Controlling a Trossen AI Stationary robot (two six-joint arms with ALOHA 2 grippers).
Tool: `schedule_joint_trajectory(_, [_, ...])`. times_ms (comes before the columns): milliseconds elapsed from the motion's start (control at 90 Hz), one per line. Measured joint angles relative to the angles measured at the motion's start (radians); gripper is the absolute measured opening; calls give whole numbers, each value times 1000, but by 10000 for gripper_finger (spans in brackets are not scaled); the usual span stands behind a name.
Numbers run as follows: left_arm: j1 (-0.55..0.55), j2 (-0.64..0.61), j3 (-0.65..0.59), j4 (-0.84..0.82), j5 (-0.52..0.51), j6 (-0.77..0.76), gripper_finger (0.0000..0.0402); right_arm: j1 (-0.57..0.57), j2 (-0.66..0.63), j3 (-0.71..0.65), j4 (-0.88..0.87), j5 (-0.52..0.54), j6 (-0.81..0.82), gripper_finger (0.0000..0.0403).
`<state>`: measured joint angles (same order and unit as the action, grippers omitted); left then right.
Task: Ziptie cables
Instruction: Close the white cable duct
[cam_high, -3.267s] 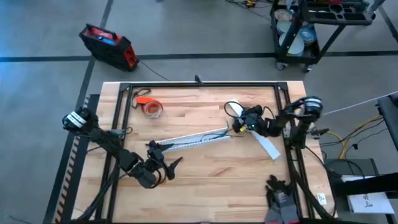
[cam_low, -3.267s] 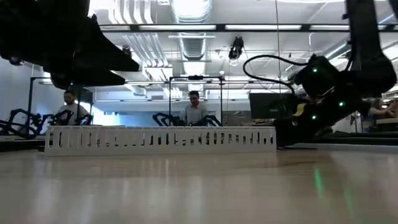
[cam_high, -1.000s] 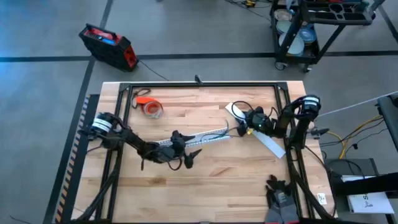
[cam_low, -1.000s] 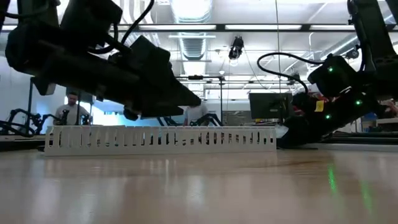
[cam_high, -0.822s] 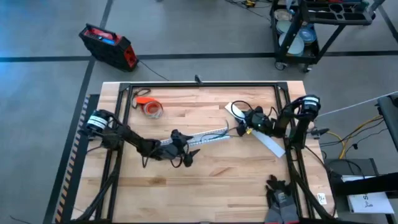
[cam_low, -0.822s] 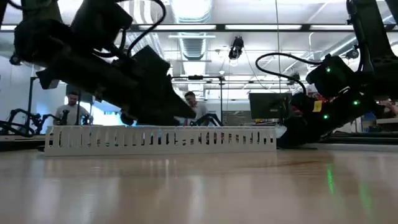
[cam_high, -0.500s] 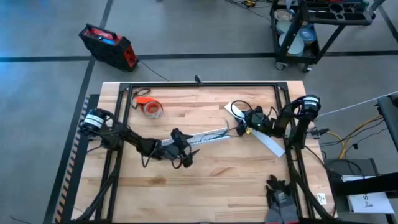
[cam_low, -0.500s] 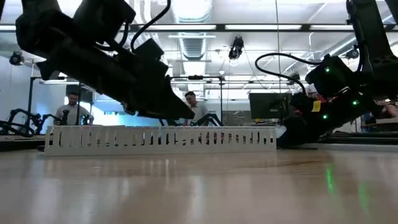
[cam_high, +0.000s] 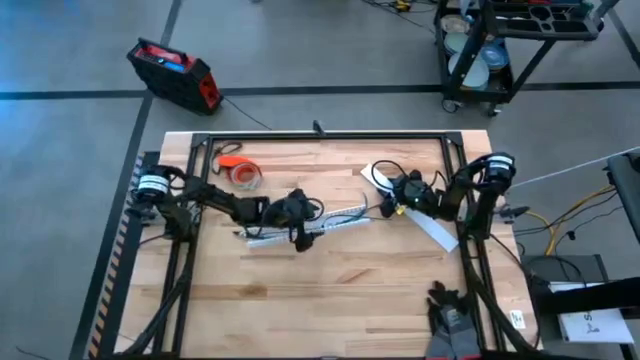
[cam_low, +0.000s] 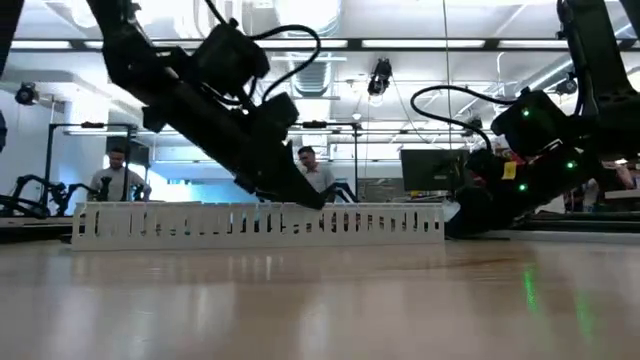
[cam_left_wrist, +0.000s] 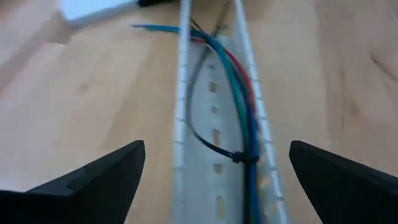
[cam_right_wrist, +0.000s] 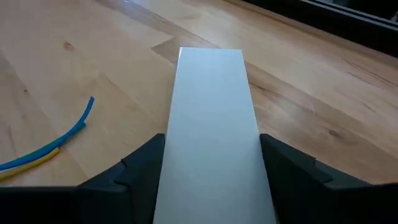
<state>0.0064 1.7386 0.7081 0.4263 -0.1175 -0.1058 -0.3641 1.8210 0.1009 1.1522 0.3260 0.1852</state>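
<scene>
A long white slotted channel (cam_high: 335, 220) lies across the middle of the table. The cables (cam_left_wrist: 239, 106), green, blue and red, run along inside it. The ziptie (cam_left_wrist: 211, 144), a thin dark strip, loops around them. My left gripper (cam_high: 300, 222) hovers open just above the channel, one finger on each side (cam_left_wrist: 217, 186), touching nothing. My right gripper (cam_high: 400, 192), at the table's right, is shut on a flat white strip (cam_right_wrist: 211, 124). My right gripper pinches the flat white strip between its two fingers (cam_right_wrist: 140, 174), which sit on its two long edges (cam_right_wrist: 171, 168). The strip runs on ahead of the fingers, low over the wood. Its other end (cam_high: 435, 238) shows beneath the arm.
An orange tape roll (cam_high: 243, 174) lies at the far left of the table. A loose blue and yellow wire (cam_right_wrist: 50, 146) lies beside the white strip. A black frame (cam_high: 320, 137) borders the table. People (cam_low: 310, 170) sit in the room behind.
My left gripper has swung from the near side of the channel toward the table's far edge and now hangs over the channel's middle, lower than before. My right gripper and the white strip have kept still.
</scene>
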Motion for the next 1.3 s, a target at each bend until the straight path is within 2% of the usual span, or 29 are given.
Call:
schedule_joint_trajectory(344, [0,76,-12,11,-9,-27,376,0,-1,0,1,-7,-9,217])
schedule_joint_trajectory(489, [-5,82,-11,-6,-7,-22,310,5,-8,-2,14,-31,-29,216])
schedule_joint_trajectory(600, [-20,82,-11,-39,-8,5,245,11,-51,11,2,-200,-32,216])
schedule_joint_trajectory(678, [-30,82,-10,-83,0,38,215,9,-88,34,-53,-254,-51,216])
schedule_joint_trajectory(867, [-40,74,-11,-195,27,65,218,14,-179,150,-334,-306,-167,216])
schedule_joint_trajectory(1067, [-48,69,-29,-221,65,56,286,21,-256,225,-376,-361,-286,216])
schedule_joint_trajectory(1300, [-78,22,-93,-203,64,-13,273,28,-314,270,-451,-427,-416,216])
